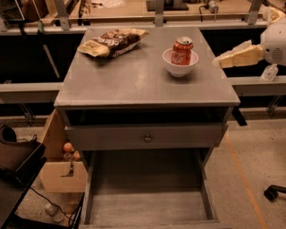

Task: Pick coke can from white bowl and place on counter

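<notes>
The coke can (182,51) stands upright inside the white bowl (179,67) at the back right of the grey counter (134,78). My gripper (219,61) reaches in from the right edge of the view. Its pale fingers point left, at about the height of the can. It sits a short way right of the bowl and touches nothing.
A yellow-and-brown snack bag (111,41) lies at the back left of the counter. Below the top is a shut drawer with a round knob (147,138), and a lower drawer (147,197) is pulled out. A light wooden workbench (134,11) runs behind. A cardboard box (60,156) stands at the left.
</notes>
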